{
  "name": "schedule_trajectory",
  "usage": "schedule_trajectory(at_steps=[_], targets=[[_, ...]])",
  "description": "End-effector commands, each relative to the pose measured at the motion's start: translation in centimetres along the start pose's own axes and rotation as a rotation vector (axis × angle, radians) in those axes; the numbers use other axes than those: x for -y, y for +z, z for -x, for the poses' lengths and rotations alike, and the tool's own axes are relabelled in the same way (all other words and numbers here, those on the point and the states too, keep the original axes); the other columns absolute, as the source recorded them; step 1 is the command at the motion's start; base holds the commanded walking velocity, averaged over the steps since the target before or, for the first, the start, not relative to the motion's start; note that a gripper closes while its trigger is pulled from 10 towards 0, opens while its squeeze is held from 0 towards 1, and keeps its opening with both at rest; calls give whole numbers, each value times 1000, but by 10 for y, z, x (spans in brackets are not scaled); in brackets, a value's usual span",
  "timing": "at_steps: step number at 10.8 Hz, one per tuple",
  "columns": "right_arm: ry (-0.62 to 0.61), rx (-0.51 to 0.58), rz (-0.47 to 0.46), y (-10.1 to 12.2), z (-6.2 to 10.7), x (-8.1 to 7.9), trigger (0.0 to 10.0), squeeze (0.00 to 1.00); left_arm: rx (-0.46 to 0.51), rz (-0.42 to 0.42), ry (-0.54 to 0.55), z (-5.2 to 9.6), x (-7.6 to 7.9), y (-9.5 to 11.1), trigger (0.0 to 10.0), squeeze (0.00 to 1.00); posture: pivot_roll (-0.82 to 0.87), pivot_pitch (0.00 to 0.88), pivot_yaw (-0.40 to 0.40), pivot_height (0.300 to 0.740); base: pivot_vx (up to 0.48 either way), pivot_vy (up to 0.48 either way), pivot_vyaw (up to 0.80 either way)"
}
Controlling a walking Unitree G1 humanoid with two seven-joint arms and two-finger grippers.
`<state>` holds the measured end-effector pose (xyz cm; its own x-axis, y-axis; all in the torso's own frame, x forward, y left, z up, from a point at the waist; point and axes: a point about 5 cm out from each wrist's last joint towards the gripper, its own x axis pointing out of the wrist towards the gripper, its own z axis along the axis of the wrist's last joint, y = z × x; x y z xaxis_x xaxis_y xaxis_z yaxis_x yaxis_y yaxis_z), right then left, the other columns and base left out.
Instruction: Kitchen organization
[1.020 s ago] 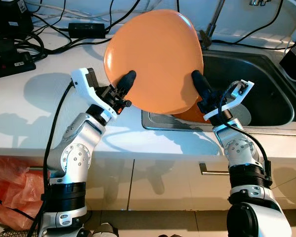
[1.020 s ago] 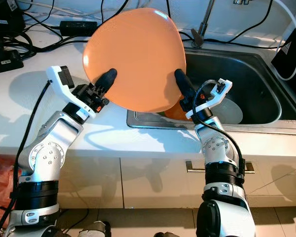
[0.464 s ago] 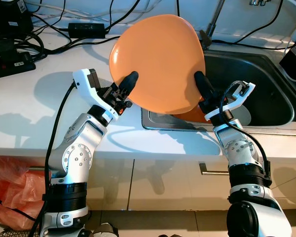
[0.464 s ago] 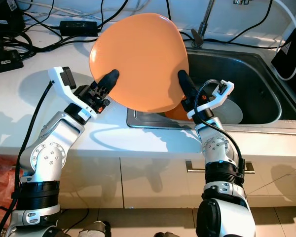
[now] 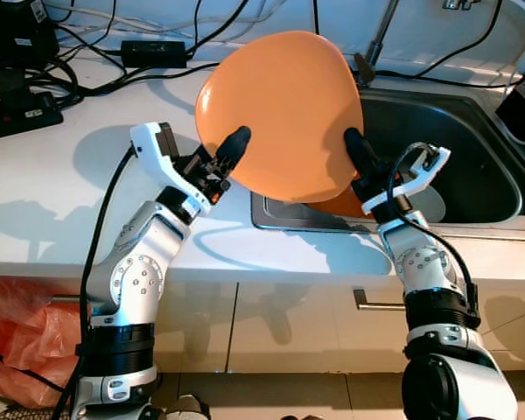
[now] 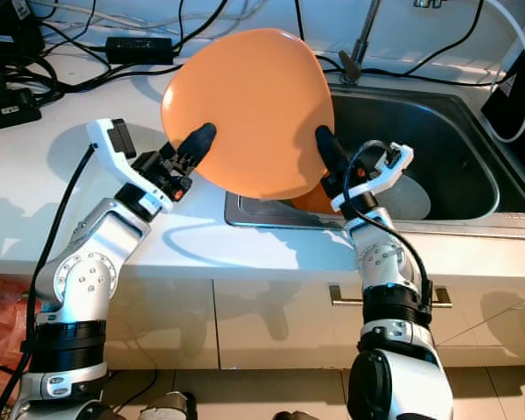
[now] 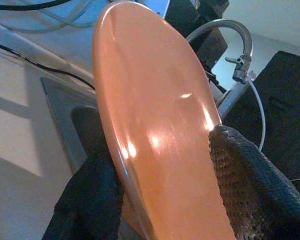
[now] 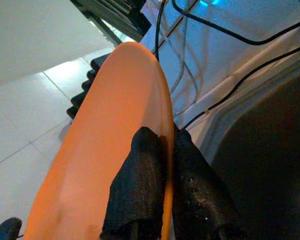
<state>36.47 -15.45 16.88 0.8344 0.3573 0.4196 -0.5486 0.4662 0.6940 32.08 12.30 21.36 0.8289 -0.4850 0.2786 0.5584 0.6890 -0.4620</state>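
A large orange plate (image 5: pixel 284 109) is held up, tilted, above the left end of the steel sink (image 5: pixel 472 157). My left gripper (image 5: pixel 231 150) is open around the plate's left rim; the left wrist view has the rim (image 7: pixel 140 125) between both black fingers (image 7: pixel 245 175), which stand wide apart. My right gripper (image 5: pixel 353 150) is shut on the plate's right rim, its fingers (image 8: pixel 140 185) pinching the edge in the right wrist view. Under the plate, a second orange dish (image 5: pixel 341 203) lies in the sink.
White counter (image 5: pixel 61 192) stretches to the left, with black cables and power bricks (image 5: pixel 17 87) along the back. A grey round dish (image 5: pixel 433 199) rests in the sink. The tap (image 5: pixel 376 44) rises behind the plate. Cabinet fronts and a red bag (image 5: pixel 17 332) are below.
The plate has shifted slightly right and down toward the sink, still between both grippers, and the right arm followed it.
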Motion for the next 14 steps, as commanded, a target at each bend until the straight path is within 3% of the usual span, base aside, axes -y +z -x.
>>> schedule_trajectory(at_steps=[1, 4, 5, 7, 10, 14], targets=[[-44, 36, 42, 12, 0, 5, 0, 0, 14, -8, -55, -3, 10, 3, 10000, 0, 105, 89, -99, 740, 0, 0, 0], [-149, 103, 53, 27, 3, 16, 0, 0, 8, -3, -58, -2, 10, 2, 10000, 0, 104, 87, -98, 740, 0, 0, 0], [-205, 142, 72, 34, 5, 21, 10000, 0, 7, -3, -61, -2, 10, 1, 10000, 0, 103, 86, -98, 740, 0, 0, 0], [-348, 274, 48, 55, 12, 35, 10000, 0, 5, 0, -67, -2, 11, 1, 10000, 0, 102, 84, -98, 740, 0, 0, 0], [-498, 374, 41, 72, 25, 49, 10000, 0, 6, 4, -67, -2, 11, 0, 10000, 0, 104, 89, -101, 740, 0, 0, 0], [-552, 351, 132, 72, 28, 53, 10000, 0, 3, -3, -61, -1, 9, 1, 10000, 0, 104, 90, -98, 740, 0, 0, 0]])
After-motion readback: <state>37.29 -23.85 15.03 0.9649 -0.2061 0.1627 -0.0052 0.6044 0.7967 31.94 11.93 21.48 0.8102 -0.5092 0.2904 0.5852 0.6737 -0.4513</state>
